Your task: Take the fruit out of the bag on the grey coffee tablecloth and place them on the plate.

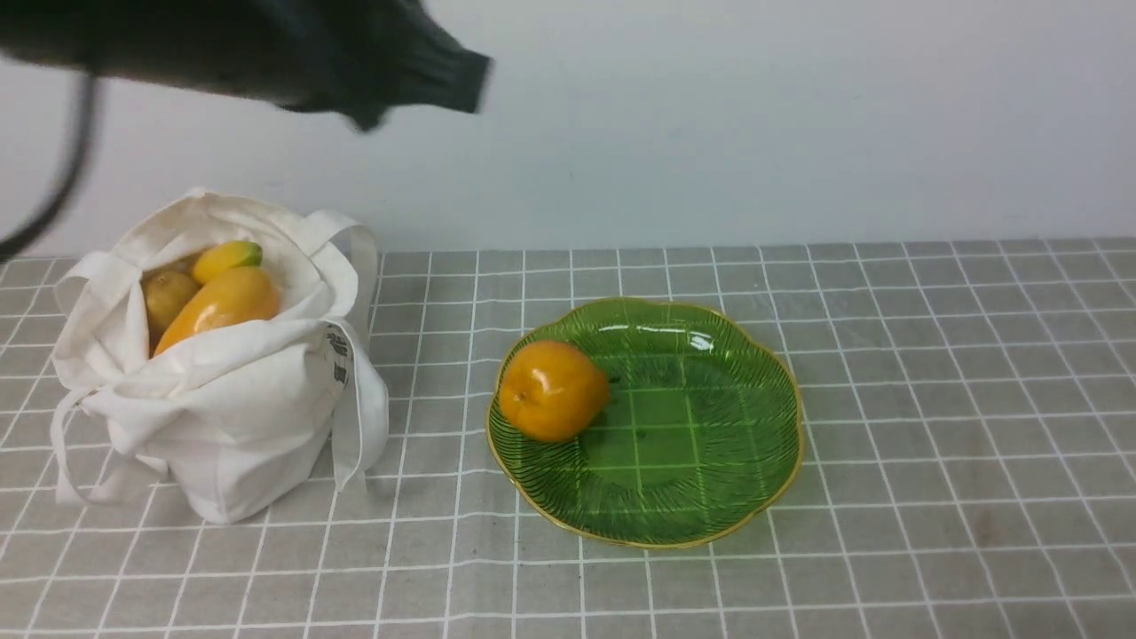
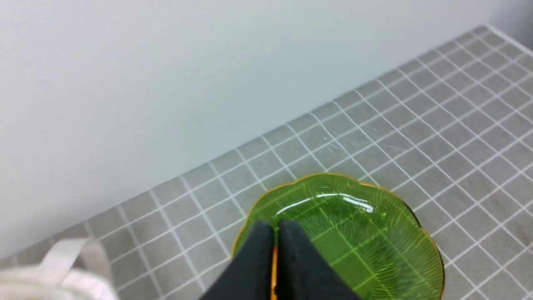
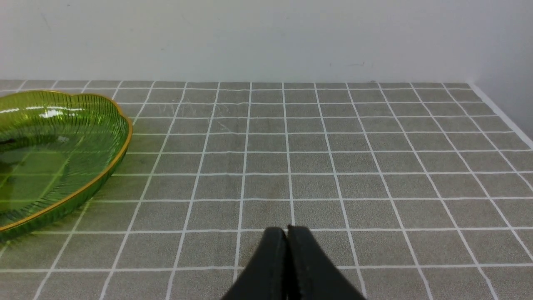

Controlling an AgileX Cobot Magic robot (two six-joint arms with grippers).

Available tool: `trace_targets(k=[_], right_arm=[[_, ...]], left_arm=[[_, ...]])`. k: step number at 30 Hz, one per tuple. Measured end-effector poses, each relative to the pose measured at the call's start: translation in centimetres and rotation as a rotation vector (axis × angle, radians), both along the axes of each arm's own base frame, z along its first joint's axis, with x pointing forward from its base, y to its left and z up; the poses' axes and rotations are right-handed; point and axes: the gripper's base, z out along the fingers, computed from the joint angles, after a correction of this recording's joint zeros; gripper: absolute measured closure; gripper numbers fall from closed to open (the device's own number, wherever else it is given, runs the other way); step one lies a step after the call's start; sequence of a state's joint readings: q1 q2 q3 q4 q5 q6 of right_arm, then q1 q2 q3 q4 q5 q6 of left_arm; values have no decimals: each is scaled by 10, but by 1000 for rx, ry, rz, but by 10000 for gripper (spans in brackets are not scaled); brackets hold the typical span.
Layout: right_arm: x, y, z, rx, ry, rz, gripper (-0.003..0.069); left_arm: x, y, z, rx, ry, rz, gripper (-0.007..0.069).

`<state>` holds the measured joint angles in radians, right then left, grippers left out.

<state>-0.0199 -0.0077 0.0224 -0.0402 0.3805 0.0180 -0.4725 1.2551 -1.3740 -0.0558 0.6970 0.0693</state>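
Observation:
The white bag (image 1: 231,417) stands open at the left on the grey tablecloth (image 1: 932,399). Inside it lie an orange mango (image 1: 222,306), a yellow-green mango (image 1: 226,257) and a brownish fruit (image 1: 167,297). The orange pear (image 1: 552,390) lies on the left part of the green plate (image 1: 710,444). My left arm (image 1: 266,44) is a dark blur high above the bag. My left gripper (image 2: 275,227) is shut and empty, high up and short of the plate (image 2: 374,250). My right gripper (image 3: 287,231) is shut and empty over bare cloth, right of the plate (image 3: 50,166).
A plain white wall runs behind the table. A strap of the bag (image 2: 70,254) shows in the left wrist view. The cloth's right edge (image 3: 499,116) lies far right. Bare cloth stretches right of the plate.

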Motion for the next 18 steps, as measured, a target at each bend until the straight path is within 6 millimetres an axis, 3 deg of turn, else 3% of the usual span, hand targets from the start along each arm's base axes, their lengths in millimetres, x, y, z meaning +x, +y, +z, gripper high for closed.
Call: trace_targets(k=[4, 11, 18], right_arm=[[0, 0, 0, 0, 0, 0, 673], [0, 0, 0, 0, 0, 0, 673], [0, 0, 0, 0, 0, 0, 673]], left_arm=[[-48, 28, -5, -67, -83, 50, 632], [-115, 63, -52, -168, -217, 67, 632], [-155, 84, -89, -204, -258, 65, 632]])
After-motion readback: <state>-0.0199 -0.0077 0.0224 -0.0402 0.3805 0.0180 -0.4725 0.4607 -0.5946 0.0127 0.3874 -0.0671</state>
